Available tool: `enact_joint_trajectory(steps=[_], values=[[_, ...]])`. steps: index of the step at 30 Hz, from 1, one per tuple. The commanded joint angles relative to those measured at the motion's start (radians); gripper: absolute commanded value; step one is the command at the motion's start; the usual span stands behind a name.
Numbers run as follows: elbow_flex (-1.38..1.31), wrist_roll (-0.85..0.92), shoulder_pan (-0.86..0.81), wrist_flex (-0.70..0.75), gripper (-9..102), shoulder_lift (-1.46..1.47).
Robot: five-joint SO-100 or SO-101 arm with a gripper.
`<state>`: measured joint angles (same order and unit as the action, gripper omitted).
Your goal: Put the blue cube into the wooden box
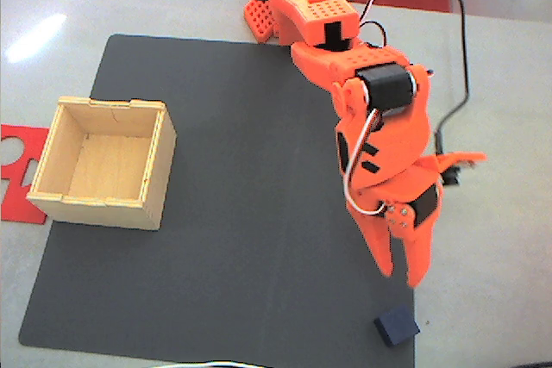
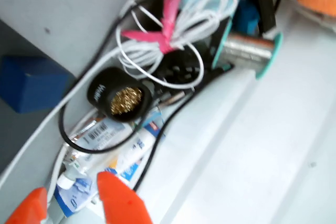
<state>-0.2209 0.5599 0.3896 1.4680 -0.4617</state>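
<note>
orange gripper (image 1: pixel 402 277) part-open, empty; blue cube (image 1: pixel 396 326) just below its tips (untouched): descend squarely, straddle, then close.

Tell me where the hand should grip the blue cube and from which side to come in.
Grip the blue cube across two opposite side faces, coming down from above. It lies flat at the near corner of the dark mat, turned slightly askew to the mat's edge, so the hand would likely need a matching twist. The space around its sides looks free.
</note>
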Motion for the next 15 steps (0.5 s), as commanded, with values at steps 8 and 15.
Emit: enact_joint_trajectory(steps=[8,15], values=[[-0.011,-0.115,0.0,-0.382,2,0.179],[-0.009,-0.132,-0.037,-0.379,2,0.253]])
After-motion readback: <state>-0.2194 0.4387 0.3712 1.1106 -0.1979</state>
